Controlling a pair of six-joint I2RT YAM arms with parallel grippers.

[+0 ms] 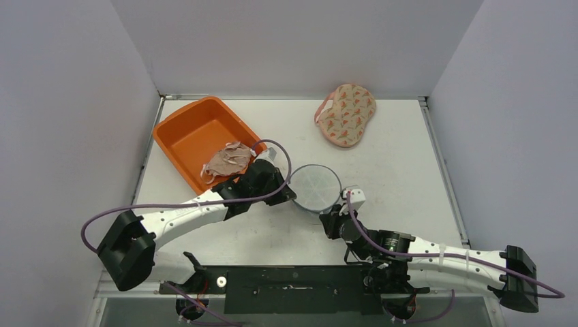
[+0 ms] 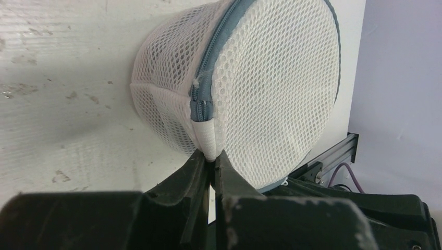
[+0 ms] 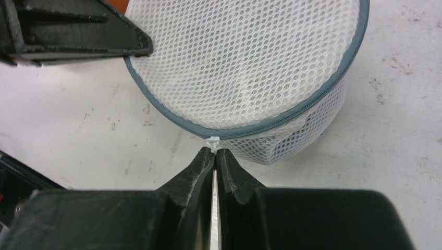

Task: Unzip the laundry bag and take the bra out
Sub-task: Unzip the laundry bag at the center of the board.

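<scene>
The round white mesh laundry bag [image 1: 315, 187] with a grey zipper [image 2: 219, 36] stands mid-table, zipped shut. My left gripper [image 1: 291, 195] is at its left side, shut on the bag's white fabric tab [image 2: 207, 138] at the zipper's end; the gripper also shows in the left wrist view [image 2: 210, 156]. My right gripper [image 1: 327, 210] is at the bag's near side, shut on the small white zipper pull [image 3: 212, 141]; its fingertips meet in the right wrist view [image 3: 214, 152]. The bag [image 3: 245, 57] hides whatever is inside; no bra shows through the mesh.
An orange bin [image 1: 191, 136] stands at the back left with a pinkish garment [image 1: 228, 160] at its near corner. A floral-patterned padded item [image 1: 345, 114] lies at the back right. Grey walls enclose the table.
</scene>
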